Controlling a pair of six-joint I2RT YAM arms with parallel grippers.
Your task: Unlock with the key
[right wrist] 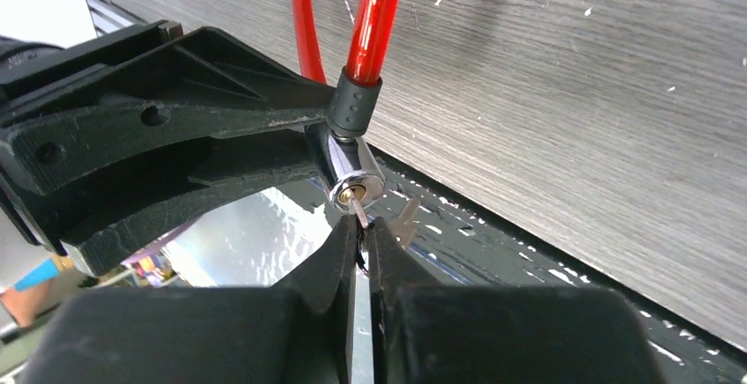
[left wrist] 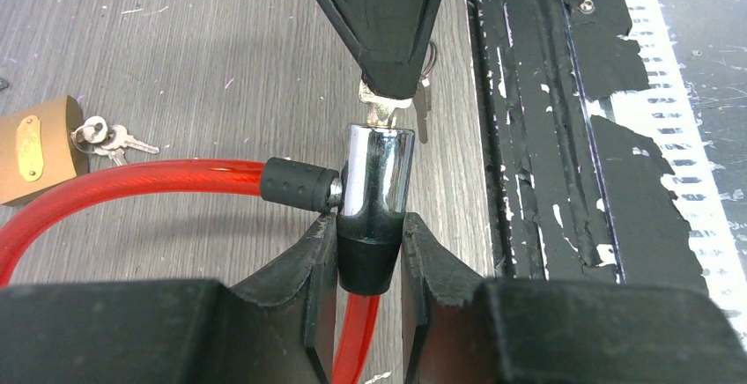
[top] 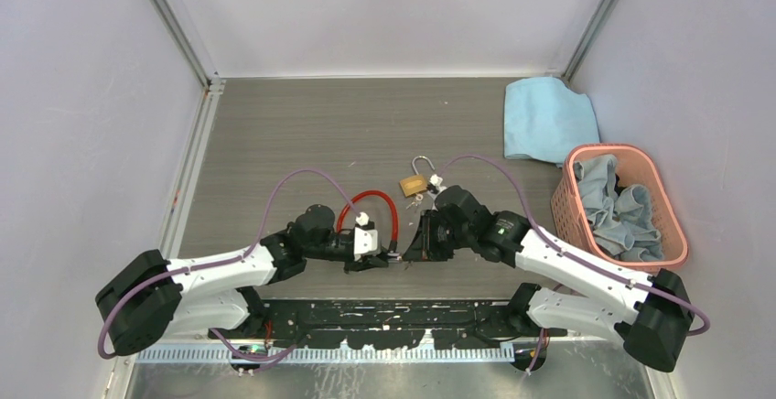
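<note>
"Down at the near edge of the grey wood-grain tabletop [top: 302, 134], my left tool [left wrist: 368, 243] is clamped on the black rubber foot of the shiny chrome lock barrel [left wrist: 377, 168] that ends the red plastic-coated cable [left wrist: 132, 181]. My right tool [right wrist: 361, 230] is pinched narrow on the thin silvery metal key [right wrist: 358, 210], and its blade sits in the barrel's keyhole. A second small key [right wrist: 407, 217] from the same bunch dangles beside it."

"What could spoil it from there?"

"I seem to hold only the key's head. A turn could let it slip between my pads, or bend the thin blade if my wrist is off the barrel's axis. The barrel might also twist in my left tool, since rubber is all I grip there, and then the lock would turn with the key instead of opening. How deep the blade sits I cannot tell."

"And further out?"

"Beyond the cable lies a squat brass padlock [top: 413, 184] with a steel shackle, and a tiny bunch of keys [left wrist: 106, 137] just beside it. I hold neither."

"Any containers?"

"One, a pink plastic lattice basket [top: 606, 149] at the far right, holding crumpled grey-blue cloths [top: 618, 202]. A light blue folded cloth [top: 546, 117] lies on the tabletop just behind it, outside the basket."
</note>
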